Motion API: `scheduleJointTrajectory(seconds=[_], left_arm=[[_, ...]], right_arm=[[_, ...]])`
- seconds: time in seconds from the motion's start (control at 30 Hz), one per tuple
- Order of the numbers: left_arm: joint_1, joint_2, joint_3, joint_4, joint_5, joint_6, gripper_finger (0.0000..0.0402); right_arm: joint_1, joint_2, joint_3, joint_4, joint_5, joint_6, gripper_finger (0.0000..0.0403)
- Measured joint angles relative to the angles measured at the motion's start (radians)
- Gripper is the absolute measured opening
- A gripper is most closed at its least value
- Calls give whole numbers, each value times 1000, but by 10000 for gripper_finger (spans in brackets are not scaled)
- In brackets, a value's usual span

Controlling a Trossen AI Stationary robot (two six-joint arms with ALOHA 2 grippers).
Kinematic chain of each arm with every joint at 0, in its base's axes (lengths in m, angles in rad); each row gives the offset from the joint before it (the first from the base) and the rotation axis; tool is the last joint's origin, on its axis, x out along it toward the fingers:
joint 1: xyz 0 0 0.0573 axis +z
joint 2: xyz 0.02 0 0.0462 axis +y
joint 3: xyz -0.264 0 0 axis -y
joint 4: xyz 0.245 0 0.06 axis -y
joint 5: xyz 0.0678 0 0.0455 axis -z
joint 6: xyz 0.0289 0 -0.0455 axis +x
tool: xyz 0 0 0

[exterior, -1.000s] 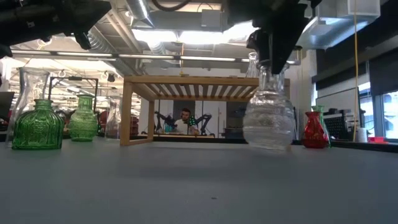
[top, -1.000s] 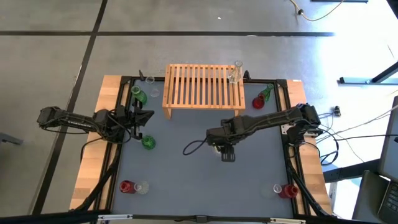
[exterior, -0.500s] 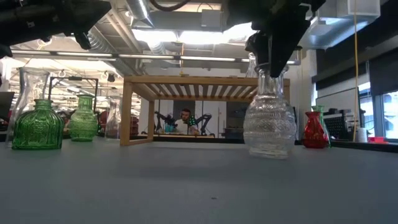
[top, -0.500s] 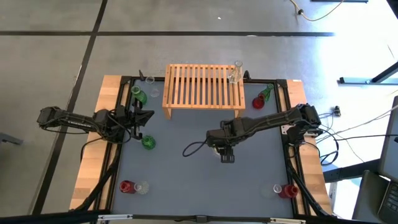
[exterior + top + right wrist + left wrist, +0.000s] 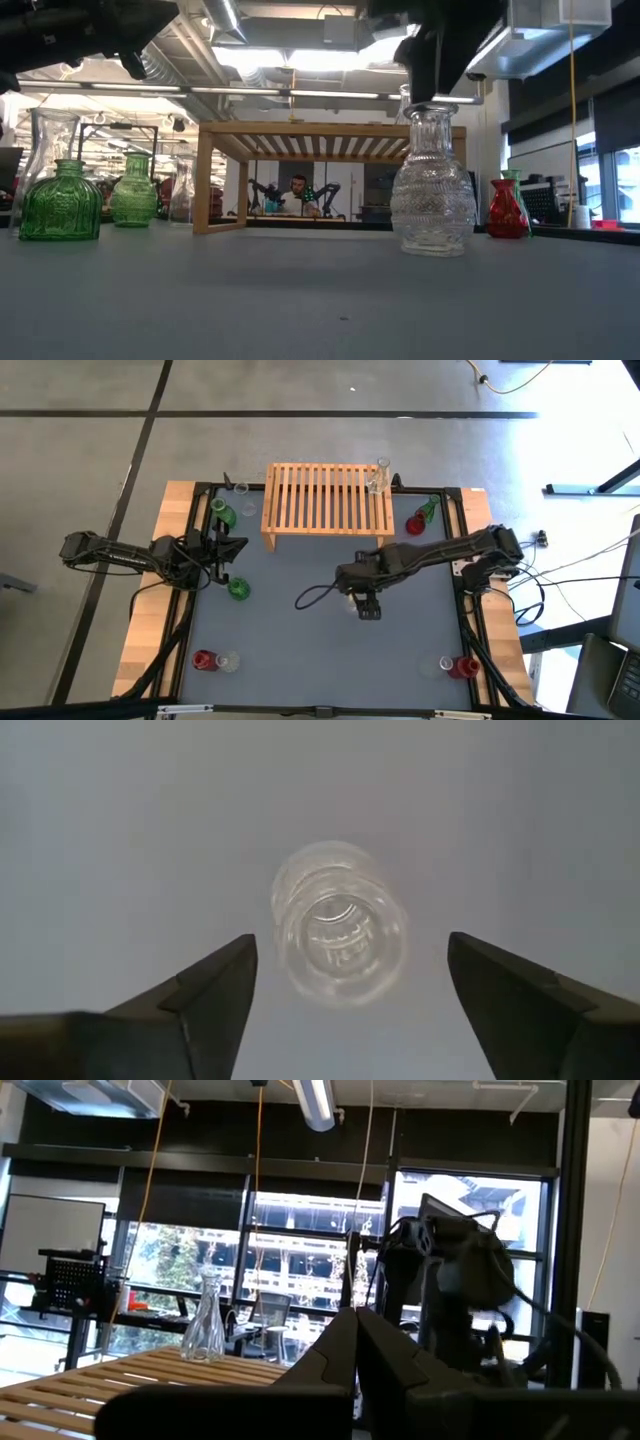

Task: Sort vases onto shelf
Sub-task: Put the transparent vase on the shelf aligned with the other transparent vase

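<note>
A clear ribbed glass vase (image 5: 432,190) stands upright on its base on the grey table, in front of the wooden slatted shelf (image 5: 328,500). In the right wrist view I look straight down into the vase's mouth (image 5: 338,925). My right gripper (image 5: 351,942) is open above it, one finger on either side of the mouth, touching nothing. In the high view this gripper (image 5: 367,606) covers the vase. My left gripper (image 5: 357,1325) is shut and waits near the table's left edge (image 5: 228,548). Another clear vase (image 5: 378,478) stands on the shelf's far right corner.
Green vases (image 5: 222,515) (image 5: 238,590) stand near my left gripper. A red vase (image 5: 415,523) and a green one (image 5: 430,508) sit right of the shelf. Red and clear pairs stand at the near left (image 5: 203,659) and near right (image 5: 465,665) corners. A cable (image 5: 310,596) hangs from my right gripper, above the table.
A second ago my right gripper held the clear vase by its neck, tilted and just off the table. It lowered the vase onto its base, then opened and rose clear of the mouth. The vase now stands upright by itself.
</note>
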Motion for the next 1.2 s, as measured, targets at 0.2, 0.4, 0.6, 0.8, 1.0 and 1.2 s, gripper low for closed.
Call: scheduleJointTrajectory(seconds=[0.2, 0.4, 0.6, 0.8, 1.0, 1.2], left_arm=[[0, 0, 0, 0, 1, 0, 2], [0, 0, 0, 0, 2, 0, 2], [0, 0, 0, 5, 0, 0, 2], [0, 0, 0, 12, 0, 0, 2], [0, 0, 0, 11, 0, 0, 2], [0, 0, 0, 10, 0, 0, 2]], right_arm=[[0, -102, -9, 40, 1, 24, 305], [0, -252, -156, 189, 18, 37, 303], [0, -410, -351, 350, 83, 79, 303], [1, -516, -522, 517, 84, 152, 303], [8, -528, -632, 642, 77, 197, 303], [54, -528, -719, 832, 100, 175, 303]])
